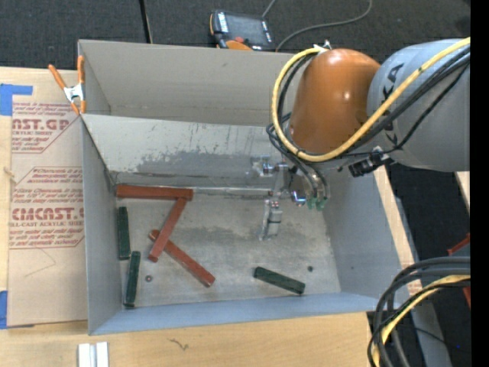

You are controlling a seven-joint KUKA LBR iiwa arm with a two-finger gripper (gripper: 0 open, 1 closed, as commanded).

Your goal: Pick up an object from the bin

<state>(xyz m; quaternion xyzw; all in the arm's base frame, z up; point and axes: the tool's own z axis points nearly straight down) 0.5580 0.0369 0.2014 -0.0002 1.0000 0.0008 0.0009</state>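
The claw (271,222) hung low over the bare floor of the bin (229,239), right of centre; whether it was released or clenched could not be told. The nearest thing, a dark green bar (279,280), lay apart from it by the front wall, with red-brown bars (170,229) well to the left.

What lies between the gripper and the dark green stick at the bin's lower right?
Nothing; in the camera view, bare bin floor lies between the gripper and that dark green stick.
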